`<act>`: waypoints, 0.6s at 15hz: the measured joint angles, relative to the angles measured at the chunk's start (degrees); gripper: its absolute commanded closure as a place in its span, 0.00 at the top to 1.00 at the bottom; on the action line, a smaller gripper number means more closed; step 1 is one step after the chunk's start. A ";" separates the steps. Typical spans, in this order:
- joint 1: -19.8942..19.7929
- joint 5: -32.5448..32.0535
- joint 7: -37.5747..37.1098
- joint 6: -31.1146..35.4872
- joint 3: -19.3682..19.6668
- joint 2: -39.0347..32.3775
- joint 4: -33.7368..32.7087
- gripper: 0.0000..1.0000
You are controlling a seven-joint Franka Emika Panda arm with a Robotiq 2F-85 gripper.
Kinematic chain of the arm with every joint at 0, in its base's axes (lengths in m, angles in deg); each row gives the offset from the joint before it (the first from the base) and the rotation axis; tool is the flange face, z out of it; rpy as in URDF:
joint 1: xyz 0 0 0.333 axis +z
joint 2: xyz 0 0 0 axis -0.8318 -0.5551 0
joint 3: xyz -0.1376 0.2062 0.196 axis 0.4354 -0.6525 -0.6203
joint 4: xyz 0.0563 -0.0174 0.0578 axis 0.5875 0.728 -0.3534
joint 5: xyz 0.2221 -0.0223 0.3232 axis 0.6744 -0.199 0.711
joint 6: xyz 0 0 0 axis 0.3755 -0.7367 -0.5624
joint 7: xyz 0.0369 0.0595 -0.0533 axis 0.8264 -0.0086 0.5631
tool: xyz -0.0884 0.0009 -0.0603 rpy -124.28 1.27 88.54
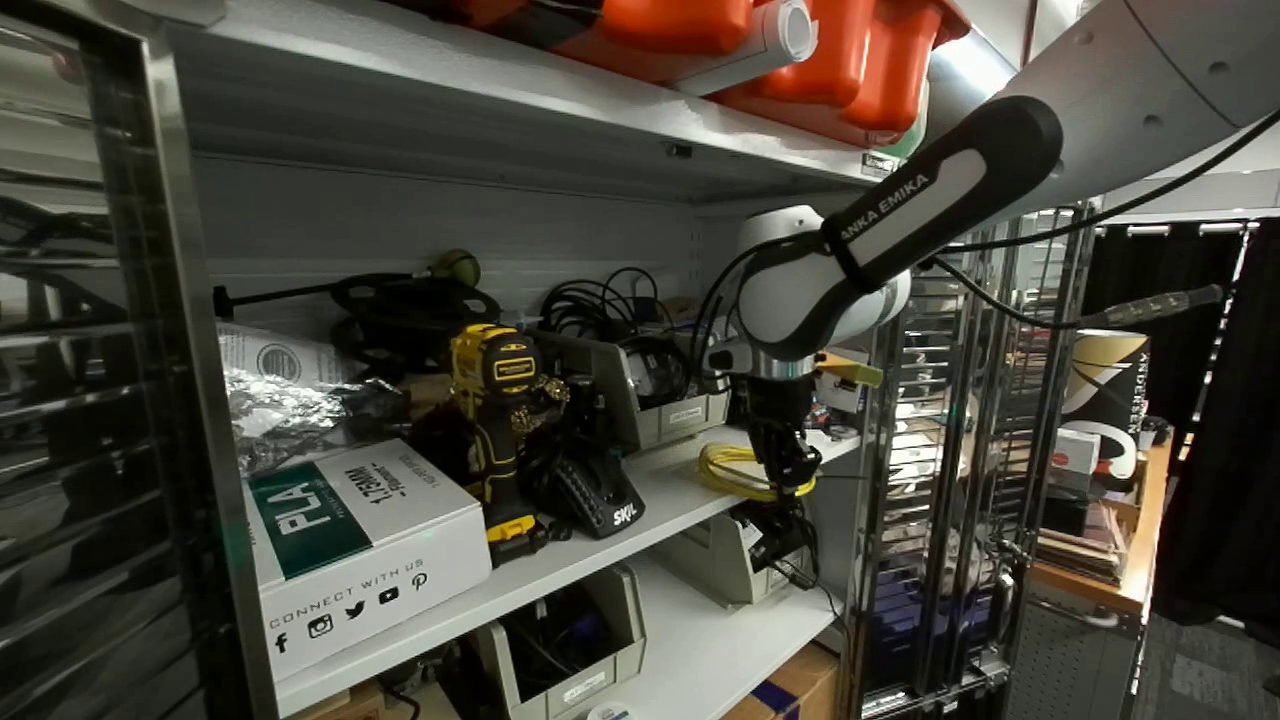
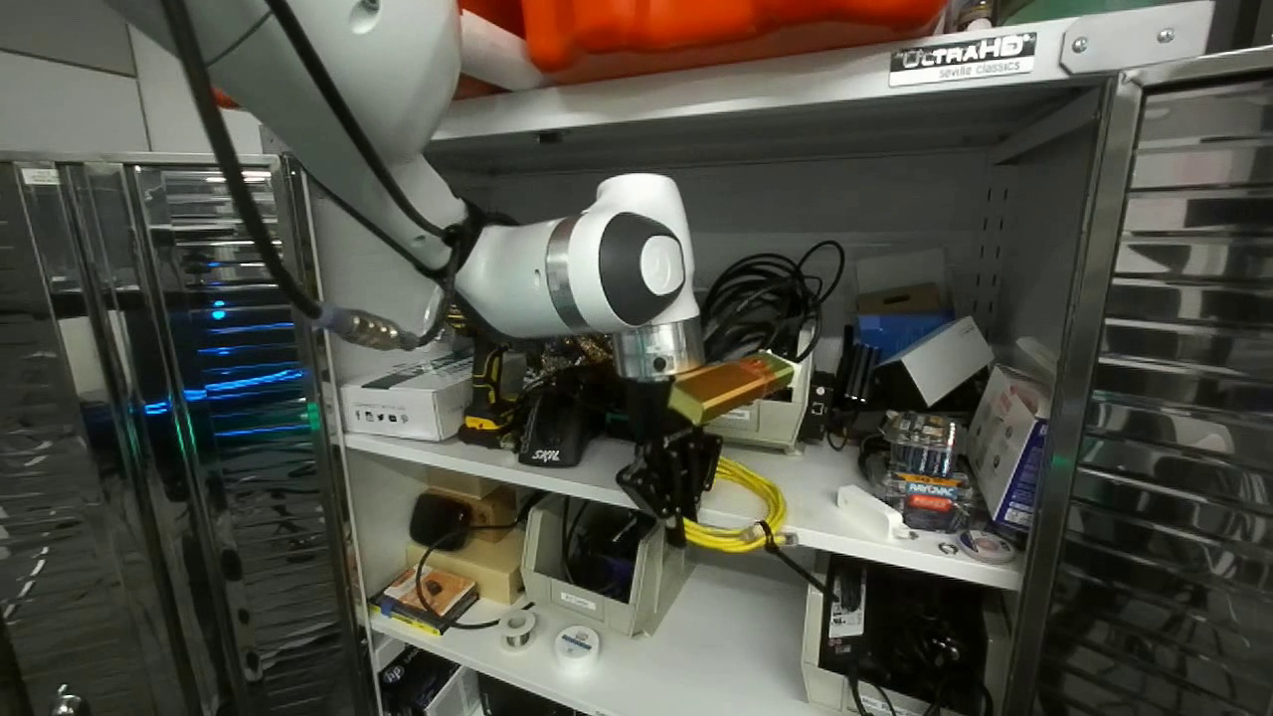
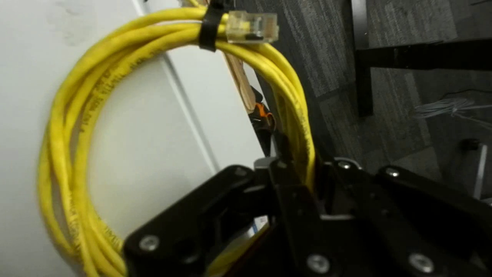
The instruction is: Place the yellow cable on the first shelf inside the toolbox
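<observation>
Right of centre in the wrist view, the yellow cable (image 3: 59,148) is pinched by the gripper (image 3: 307,173); it should be brought fully over the shelf (image 1: 665,482) before release!

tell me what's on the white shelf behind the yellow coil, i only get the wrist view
Observer: Both exterior views show a black item marked SKIL standing on that shelf.
Operator: anything on the opposite side of the yellow coil from it
Observer: Yes, in an exterior view a Rayovac-labelled pack is on the same shelf there.
Operator: and underneath
Observer: On the next shelf down, a pale bin holds what look like dark cords.
</observation>
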 measured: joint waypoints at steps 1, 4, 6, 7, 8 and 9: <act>0.27 -0.99 0.12 0.11 -0.16 1.37 2.63 0.15; 1.24 -5.04 0.11 3.70 -0.67 6.06 10.23 0.12; 1.62 -7.13 -0.73 9.50 -0.76 8.87 13.95 0.12; 1.64 -7.52 -1.72 12.38 -0.75 10.01 15.10 0.12; 1.64 -7.75 -2.78 14.92 -0.66 10.96 15.73 0.12; 1.63 -8.14 -3.94 17.27 -0.49 11.69 16.00 0.12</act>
